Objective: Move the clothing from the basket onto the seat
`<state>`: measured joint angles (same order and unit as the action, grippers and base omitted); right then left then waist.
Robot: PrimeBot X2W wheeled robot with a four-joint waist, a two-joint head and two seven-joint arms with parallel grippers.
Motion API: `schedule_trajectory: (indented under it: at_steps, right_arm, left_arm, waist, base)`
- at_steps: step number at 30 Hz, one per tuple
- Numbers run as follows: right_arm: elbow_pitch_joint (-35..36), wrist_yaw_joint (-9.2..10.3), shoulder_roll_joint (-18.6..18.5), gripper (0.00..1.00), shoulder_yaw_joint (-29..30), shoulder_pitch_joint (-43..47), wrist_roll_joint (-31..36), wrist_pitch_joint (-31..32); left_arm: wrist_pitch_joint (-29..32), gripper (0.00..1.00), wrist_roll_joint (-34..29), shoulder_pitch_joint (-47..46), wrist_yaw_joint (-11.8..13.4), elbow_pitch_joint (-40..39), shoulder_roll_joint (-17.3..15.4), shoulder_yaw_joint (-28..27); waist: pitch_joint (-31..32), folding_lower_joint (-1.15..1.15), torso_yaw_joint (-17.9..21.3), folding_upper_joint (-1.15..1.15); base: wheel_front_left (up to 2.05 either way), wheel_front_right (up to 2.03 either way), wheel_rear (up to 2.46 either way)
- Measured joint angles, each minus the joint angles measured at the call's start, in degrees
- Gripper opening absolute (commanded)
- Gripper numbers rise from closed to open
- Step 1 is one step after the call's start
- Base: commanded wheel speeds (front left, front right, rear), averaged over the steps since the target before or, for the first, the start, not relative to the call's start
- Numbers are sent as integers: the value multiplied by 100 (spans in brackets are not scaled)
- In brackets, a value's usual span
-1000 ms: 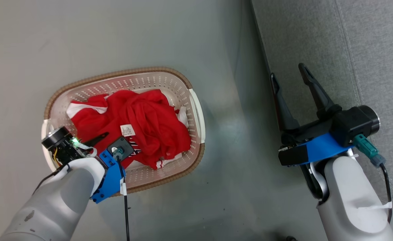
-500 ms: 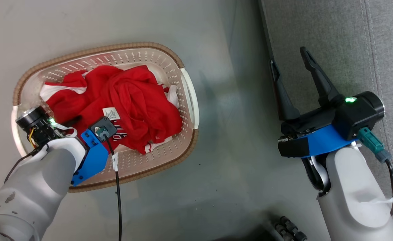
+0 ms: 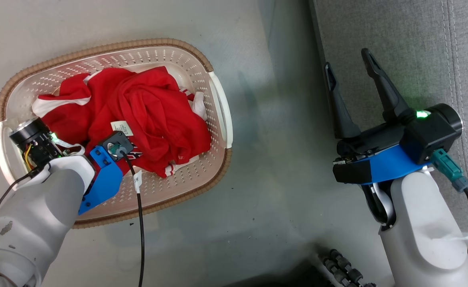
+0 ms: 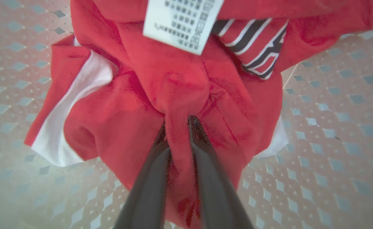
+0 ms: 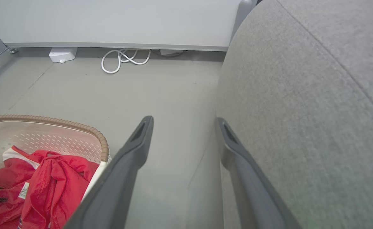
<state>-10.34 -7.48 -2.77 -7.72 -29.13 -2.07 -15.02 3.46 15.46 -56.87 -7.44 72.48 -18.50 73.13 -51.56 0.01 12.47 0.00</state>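
A fold of the clothing [image 4: 173,95] fills the gap between the jaws of the left gripper [image 4: 177,124]; whether they pinch it cannot be told. The top edge cuts off the label [image 4: 181,24], its print too blurred to read. The clothing covers much of the floor of the basket [image 3: 98,59], and the left arm [image 3: 38,207] hides its near left corner. The seat [image 3: 397,48] runs off the top and right edges.

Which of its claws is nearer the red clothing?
Left. The left gripper is in the basket, pinching a fold of the red clothing; the right gripper hangs open beside the seat.
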Motion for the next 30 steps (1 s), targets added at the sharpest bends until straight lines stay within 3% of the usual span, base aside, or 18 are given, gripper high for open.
schedule_trajectory:
  at_steps: [16,30]
  right_arm:
    - [-91,0,0,100,58,-6,62,0]
    - [-290,0,1,100,211,214,300,0]
  left_arm:
    - [-202,0,130,202,0,-235,138,19]
    - [-840,0,438,538,0,-586,679,20]
  waist:
    - [399,-1,-152,0]
    - [1317,-1,-511,0]
  base:
    - [0,0,0]
    - [0,0,0]
